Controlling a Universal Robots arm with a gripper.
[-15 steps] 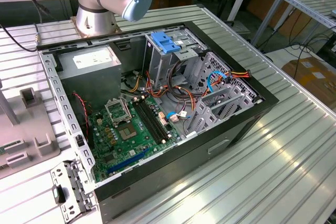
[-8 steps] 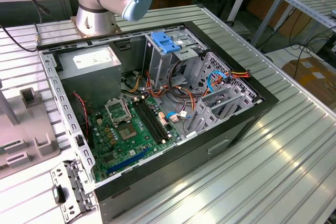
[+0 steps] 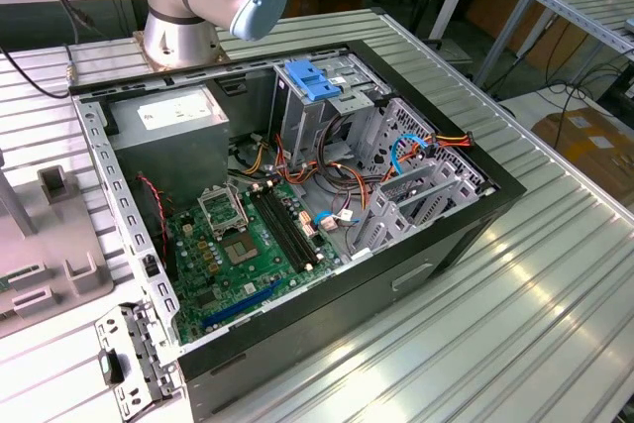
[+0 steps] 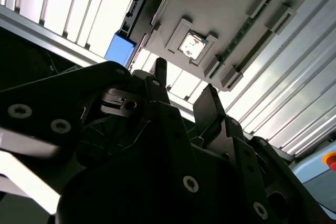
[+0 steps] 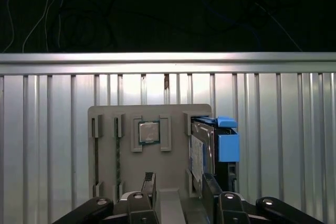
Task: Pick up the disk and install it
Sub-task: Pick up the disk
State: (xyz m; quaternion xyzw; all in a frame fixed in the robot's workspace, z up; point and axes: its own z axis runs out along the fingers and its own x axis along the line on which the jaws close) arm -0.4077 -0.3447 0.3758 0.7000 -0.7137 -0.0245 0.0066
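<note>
In the first wrist view we see the gripper with its fingers spread and nothing between them, close to the edge of a grey holder plate. The disk stands on edge in a slot of that plate (blue rail and tab along one side), near a processor chip. In the exterior view, an open computer case sits on the ribbed table.
</note>
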